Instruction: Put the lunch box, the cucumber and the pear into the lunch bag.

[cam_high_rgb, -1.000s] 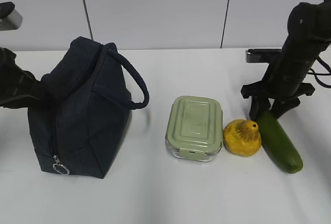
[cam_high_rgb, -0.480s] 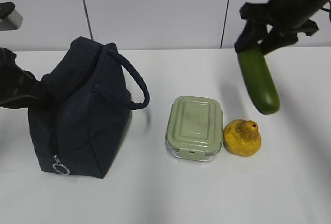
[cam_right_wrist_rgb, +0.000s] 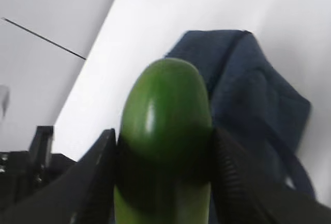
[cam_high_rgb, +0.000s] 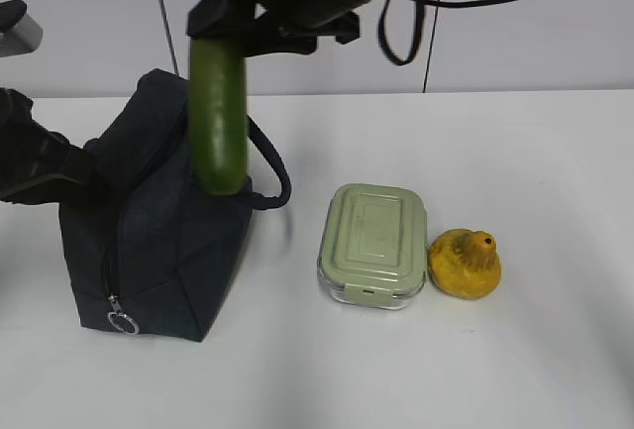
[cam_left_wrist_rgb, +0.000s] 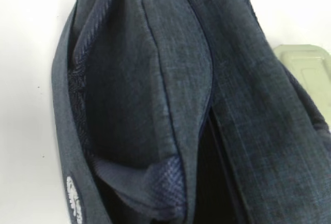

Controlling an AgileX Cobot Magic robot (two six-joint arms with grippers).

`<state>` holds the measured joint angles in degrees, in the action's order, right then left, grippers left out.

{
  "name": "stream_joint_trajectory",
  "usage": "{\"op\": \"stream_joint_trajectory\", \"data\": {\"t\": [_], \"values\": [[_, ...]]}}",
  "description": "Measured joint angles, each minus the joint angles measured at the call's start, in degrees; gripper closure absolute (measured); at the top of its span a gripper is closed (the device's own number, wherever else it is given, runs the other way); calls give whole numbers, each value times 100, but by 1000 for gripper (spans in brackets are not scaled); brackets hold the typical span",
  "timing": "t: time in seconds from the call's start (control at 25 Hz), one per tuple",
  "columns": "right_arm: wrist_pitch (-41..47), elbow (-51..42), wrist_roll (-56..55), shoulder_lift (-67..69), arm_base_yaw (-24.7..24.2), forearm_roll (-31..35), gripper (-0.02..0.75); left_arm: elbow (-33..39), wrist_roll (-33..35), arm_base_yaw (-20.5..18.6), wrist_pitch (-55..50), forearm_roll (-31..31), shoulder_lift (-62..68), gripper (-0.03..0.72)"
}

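cucumber (cam_high_rgb: 219, 117) lifted off table, carried over lunch bag (cam_high_rgb: 149, 221)

The dark navy lunch bag (cam_high_rgb: 149, 221) stands upright, top parted. The dark green cucumber (cam_high_rgb: 219, 117) hangs vertically above it. Right of the bag sits the sage-lidded lunch box (cam_high_rgb: 373, 245), then the yellow pear (cam_high_rgb: 465, 264) touching it.

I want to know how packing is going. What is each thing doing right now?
Cucumber: hanging upright, clamped at its top by the right gripper, over the bag.
Bag: standing on the table, top open, left arm at its left side.
Lunch box: on the table, lid on, not packed.
Pear: on the table right beside the lunch box, not packed.
Left gripper: shut; what it grips is hidden.
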<state>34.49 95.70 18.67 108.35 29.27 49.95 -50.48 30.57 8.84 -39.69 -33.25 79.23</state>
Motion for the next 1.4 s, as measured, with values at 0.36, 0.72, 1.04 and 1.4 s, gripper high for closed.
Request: {"op": "stream_joint_trajectory", "data": {"t": [0.36,0.72,1.04,1.4], "values": [[-596,0,2627,483,185,3280,370,0,0,0,-53,-59,0,685],[-758,74,3707,683,195,3651,370,0,0,0,-77,-226,0,685],[-488,74,3526,928,195,2058,370,0,0,0,-91,-266,0,685],[282,74,2268,928,207,78,356,0,0,0,-85,-506,0,685]]}}
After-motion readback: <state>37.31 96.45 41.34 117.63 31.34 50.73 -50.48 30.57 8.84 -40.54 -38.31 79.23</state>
